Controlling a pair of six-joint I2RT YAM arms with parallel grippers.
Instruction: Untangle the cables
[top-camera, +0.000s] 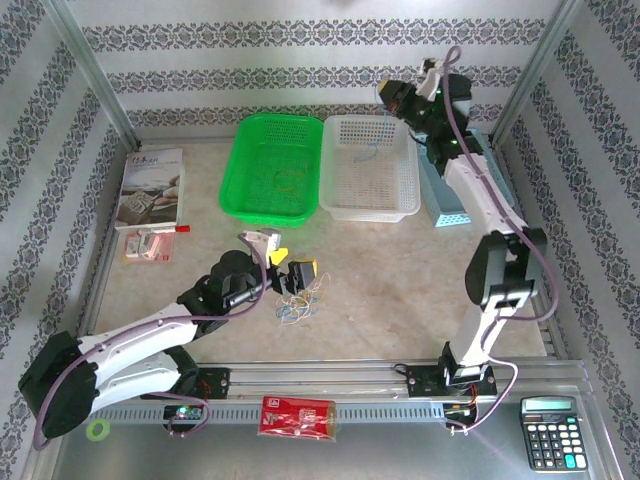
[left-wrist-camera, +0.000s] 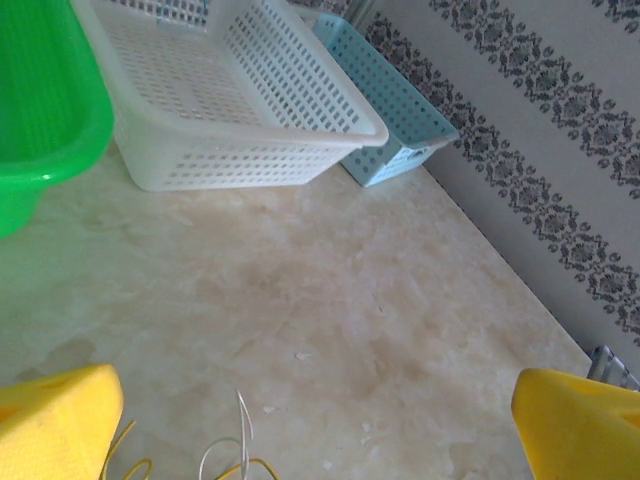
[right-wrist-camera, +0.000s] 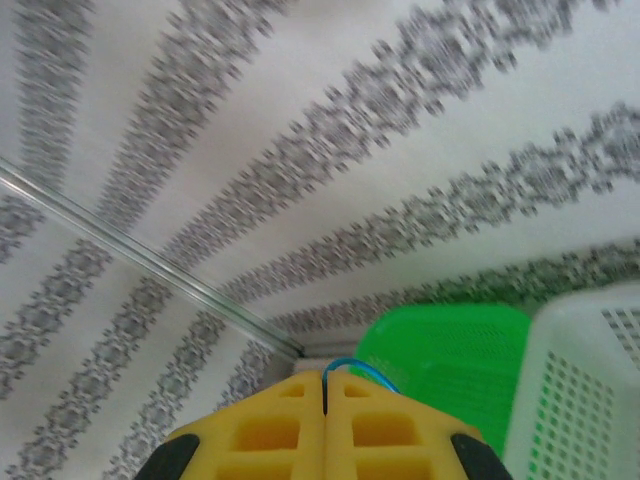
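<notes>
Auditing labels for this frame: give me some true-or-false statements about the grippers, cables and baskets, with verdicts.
The left gripper stands open by the cable pile. True.
The right gripper is open and empty. False: it is shut on a blue cable.
The green basket sits left of the white basket. True.
The calculator lies in the white basket. False: it lies at the near right corner.

On the beige marbled counter (top-camera: 400, 270), a bright green plastic basket (top-camera: 272, 168) is sitting at twelve o'clock, just beside a white perforated plastic basket (top-camera: 368, 168) at one o'clock. A pale blue slatted basket (top-camera: 447, 208) is lying at two. A printed booklet (top-camera: 150, 187) is resting at ten, and a black calculator (top-camera: 552, 432) is sitting at five.
</notes>
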